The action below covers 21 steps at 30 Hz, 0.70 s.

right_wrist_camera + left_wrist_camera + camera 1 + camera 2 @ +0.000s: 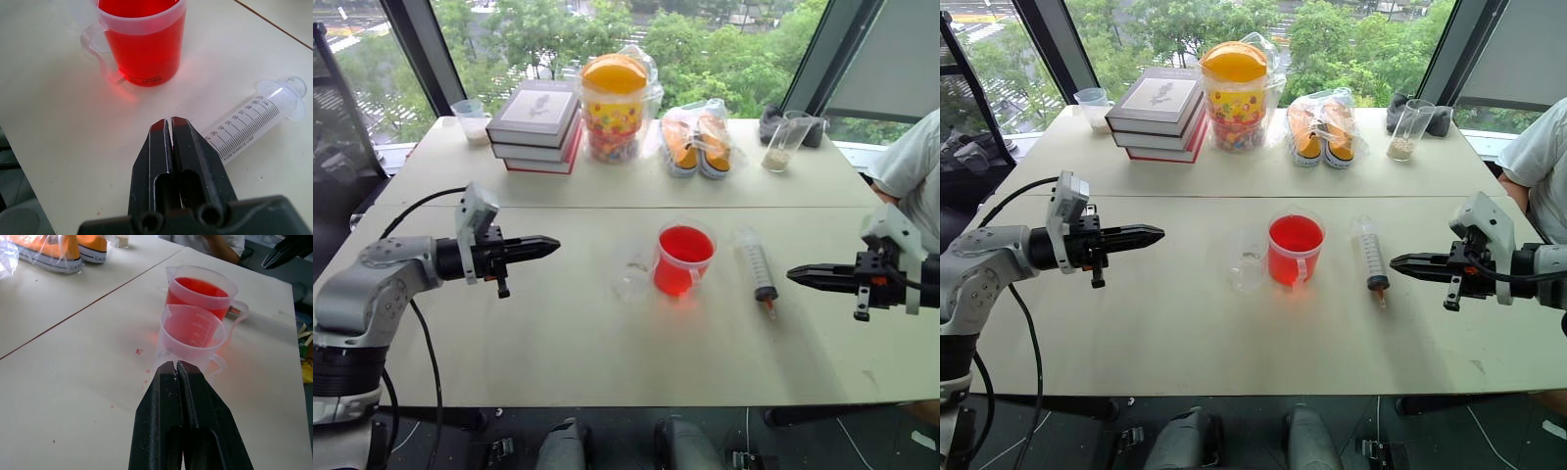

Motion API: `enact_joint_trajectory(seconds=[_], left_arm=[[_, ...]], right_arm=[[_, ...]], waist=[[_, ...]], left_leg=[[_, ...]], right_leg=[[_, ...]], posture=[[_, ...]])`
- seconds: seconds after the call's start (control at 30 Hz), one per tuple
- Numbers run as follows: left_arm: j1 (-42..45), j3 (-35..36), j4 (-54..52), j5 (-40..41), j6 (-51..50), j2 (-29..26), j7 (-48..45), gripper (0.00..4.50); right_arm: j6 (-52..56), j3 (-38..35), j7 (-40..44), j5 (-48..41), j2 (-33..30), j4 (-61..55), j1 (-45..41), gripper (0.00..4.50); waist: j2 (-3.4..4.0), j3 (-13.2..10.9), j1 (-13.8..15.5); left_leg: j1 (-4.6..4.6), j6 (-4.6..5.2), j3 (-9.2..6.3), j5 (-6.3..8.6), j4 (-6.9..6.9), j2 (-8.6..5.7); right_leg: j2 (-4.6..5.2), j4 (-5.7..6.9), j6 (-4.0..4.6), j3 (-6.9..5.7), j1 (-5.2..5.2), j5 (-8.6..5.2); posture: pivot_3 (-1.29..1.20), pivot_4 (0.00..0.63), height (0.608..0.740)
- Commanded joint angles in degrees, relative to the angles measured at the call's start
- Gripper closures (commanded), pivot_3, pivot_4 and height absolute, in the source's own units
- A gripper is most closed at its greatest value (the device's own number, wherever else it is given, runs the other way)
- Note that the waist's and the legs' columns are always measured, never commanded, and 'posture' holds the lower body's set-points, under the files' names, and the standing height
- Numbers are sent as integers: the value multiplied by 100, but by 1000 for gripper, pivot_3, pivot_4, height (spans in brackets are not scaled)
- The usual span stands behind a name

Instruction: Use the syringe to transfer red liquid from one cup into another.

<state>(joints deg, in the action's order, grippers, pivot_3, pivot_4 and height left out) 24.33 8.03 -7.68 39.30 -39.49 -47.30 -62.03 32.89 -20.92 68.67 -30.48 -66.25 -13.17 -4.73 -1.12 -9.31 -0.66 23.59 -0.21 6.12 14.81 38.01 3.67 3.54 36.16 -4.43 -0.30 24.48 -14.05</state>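
At centre frame of the head view, on the pale desk: one red-filled cup, one small empty clear cup touching its left side, one syringe lying flat just right of the red cup, orange tip toward the lower edge. Seemingly no liquid drawn yet, the barrel looking clear, and nothing red in the small cup; judged as the opening step, before any pickup. At left of frame, left gripper clenched and empty, aimed toward the cups and well apart from them. At right of frame, right gripper likewise clenched on nothing, hovering near the syringe. Next move probably called for parting the right jaws and closing them round the barrel, then standing the tip in the red liquid. Along the upper edge: three stacked books, one yellow-lidded tub, one bagged pair of orange shoes, one beaker of beige grains, one powder cup.
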Motion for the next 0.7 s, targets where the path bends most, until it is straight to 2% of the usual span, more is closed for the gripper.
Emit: enact_joint_trajectory(seconds=[0.03, 0.7], left_arm=[[-6, 169, -164, -36, 142, -108, -30, 4463], [-37, 116, -182, -97, 131, -84, 82, 4463]], right_arm=[[-28, -144, 41, 18, -100, -6, -45, 4476], [-16, 50, -165, 141, -62, -148, -176, 4476]], waist=[[0, 0, 2], [0, 0, 2]], left_leg=[[0, 0, 0, 0, 0, 0], [0, 0, 0, 0, 0, 0]], right_leg=[[0, 0, 0, 0, 0, 0], [0, 0, 0, 0, 0, 0]], posture=[[0, 150, 740], [0, 150, 740]])
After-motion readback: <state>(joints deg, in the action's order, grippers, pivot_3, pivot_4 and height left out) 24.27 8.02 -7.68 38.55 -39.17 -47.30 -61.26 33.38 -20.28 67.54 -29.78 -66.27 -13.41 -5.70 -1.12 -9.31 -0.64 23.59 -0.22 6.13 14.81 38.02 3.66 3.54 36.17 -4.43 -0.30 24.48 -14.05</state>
